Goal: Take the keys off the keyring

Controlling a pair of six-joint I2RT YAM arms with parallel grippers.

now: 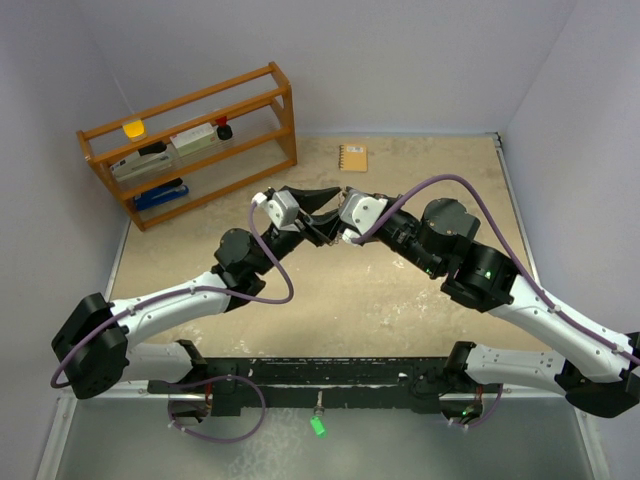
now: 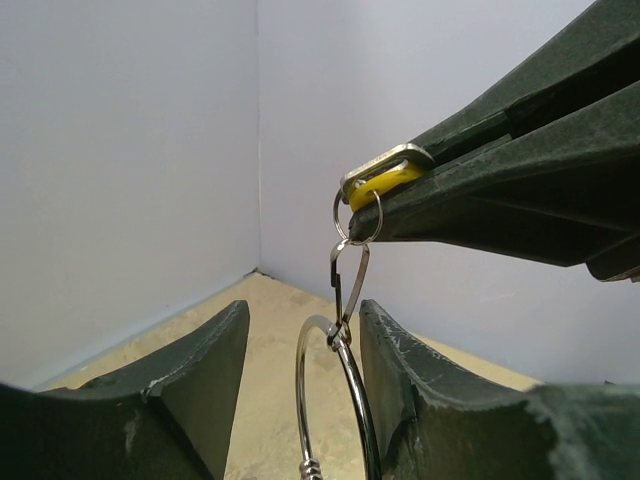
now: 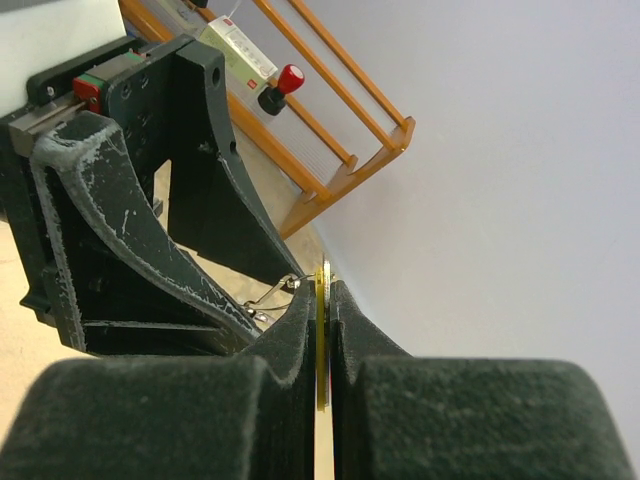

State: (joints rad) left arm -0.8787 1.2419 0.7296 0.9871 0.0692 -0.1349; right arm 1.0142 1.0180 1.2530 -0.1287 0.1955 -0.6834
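Both grippers meet in mid-air over the table's middle. My right gripper [image 3: 322,290] is shut on a key with a pale yellow head [image 3: 321,340], seen edge-on between its pads. In the left wrist view that yellow key [image 2: 385,180] hangs a small split ring and a thin wire clip [image 2: 348,280], and the clip hooks the silver keyring [image 2: 354,379]. The keyring dangles between the fingers of my left gripper [image 2: 300,310], close against the right finger and clear of the left one. The jaws stand apart. From above, the left gripper [image 1: 322,198] and right gripper [image 1: 338,222] hide the keyring.
A wooden rack [image 1: 190,140] holding small items stands at the back left, close behind the left gripper in the right wrist view. A small orange notebook [image 1: 353,157] lies by the back wall. Walls close in on the back and both sides.
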